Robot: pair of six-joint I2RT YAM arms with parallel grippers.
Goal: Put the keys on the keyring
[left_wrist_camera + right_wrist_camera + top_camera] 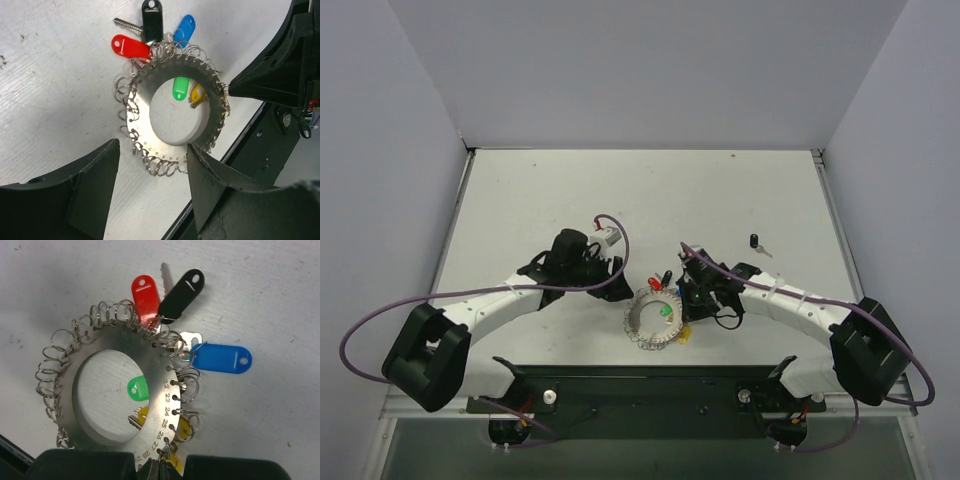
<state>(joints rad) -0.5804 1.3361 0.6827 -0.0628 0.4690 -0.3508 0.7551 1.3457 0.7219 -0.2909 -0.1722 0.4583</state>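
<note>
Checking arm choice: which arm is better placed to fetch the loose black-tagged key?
Right, probably: left gripper is open and free; right gripper is shut on the keyring rim, but the key lies nearer it.
</note>
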